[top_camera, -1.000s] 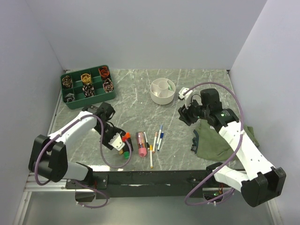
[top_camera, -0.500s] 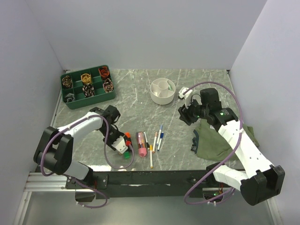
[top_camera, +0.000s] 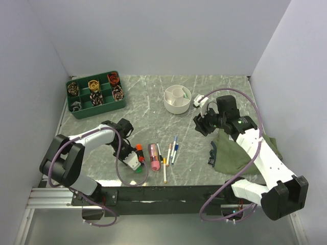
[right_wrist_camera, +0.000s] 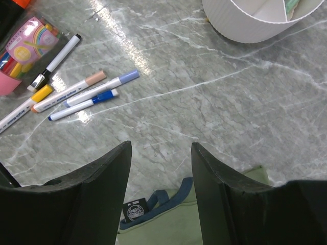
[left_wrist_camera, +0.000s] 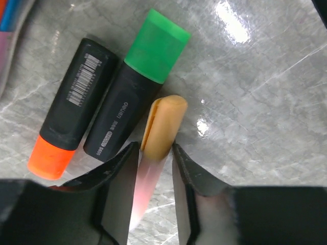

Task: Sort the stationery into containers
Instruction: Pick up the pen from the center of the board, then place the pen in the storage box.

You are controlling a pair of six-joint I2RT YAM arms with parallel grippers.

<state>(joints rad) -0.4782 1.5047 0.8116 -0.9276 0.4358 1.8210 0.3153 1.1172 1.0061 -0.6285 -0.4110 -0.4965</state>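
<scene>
Nearest you, toward the front edge of the worktop (top_camera: 153, 117), your left claw (left_wrist_camera: 155, 149) was down among the markers with its two fingers pressed against either side of the tan pen (left_wrist_camera: 164, 120). It was clamped on the pen's shaft, and the capped end stuck out ahead of the tips. Whether the pen had left the surface could not be told. Just beside the pen, touching it, lay the green-capped marker (left_wrist_camera: 138, 87), and against that one lay the orange-capped marker (left_wrist_camera: 69, 122). The two were side by side with their caps pointing opposite ways. A little to the right sat the pink pack (top_camera: 154, 157), then a loose row of thin pens (right_wrist_camera: 87, 92) lying flat: one with a yellow band, one tan-tipped and two with blue caps. Further right, the pouch (top_camera: 240, 153) lay crumpled near your right arm. Your right claw (right_wrist_camera: 161, 148) hung over the pouch's edge with its fingers well apart and nothing between them, pointed at bare worktop. Beyond it stood the bowl (right_wrist_camera: 245, 25), upright and well apart from the pens, with something pale green in one compartment on its right side. Farthest off, at the back left, was the tray (top_camera: 102, 108) with its coiled bands.
</scene>
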